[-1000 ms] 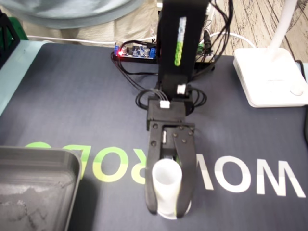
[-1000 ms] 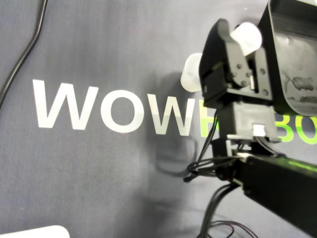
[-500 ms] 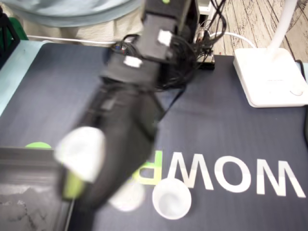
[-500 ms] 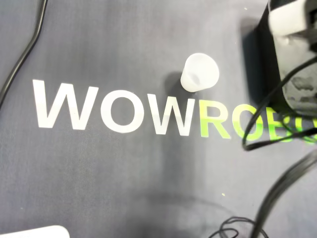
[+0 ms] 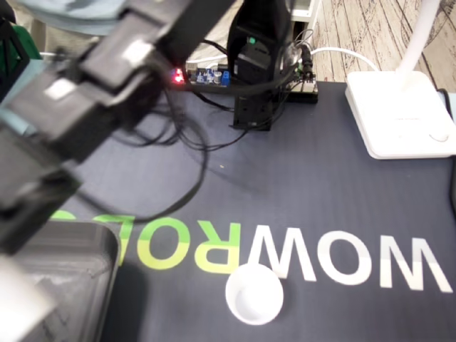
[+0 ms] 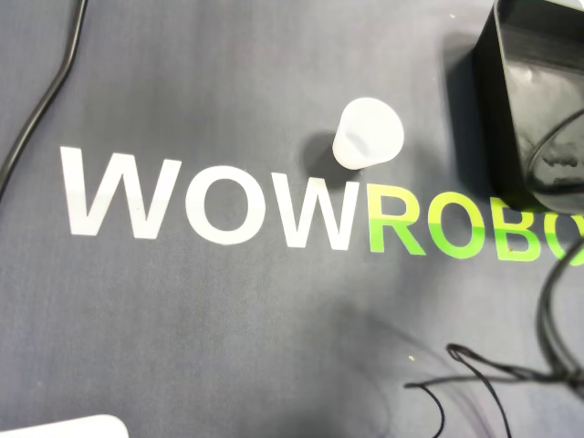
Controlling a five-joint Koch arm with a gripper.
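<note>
At lower left of the fixed view, our blurred black gripper (image 5: pixel 21 246) hangs over the dark grey plastic tray (image 5: pixel 85 239).
We cannot tell its opening; a pale blur (image 5: pixel 13 303) sits at its tip. Rightward, well apart, the white plastic cup (image 5: pixel 254 293) stands upright on the dark printed mat (image 5: pixel 342 185).

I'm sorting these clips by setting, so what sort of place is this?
Probably a hobby robotics bench: a dark printed mat as the work surface, a bare circuit board with loose wires at its far edge, and a white desk lamp base at one side.
</note>
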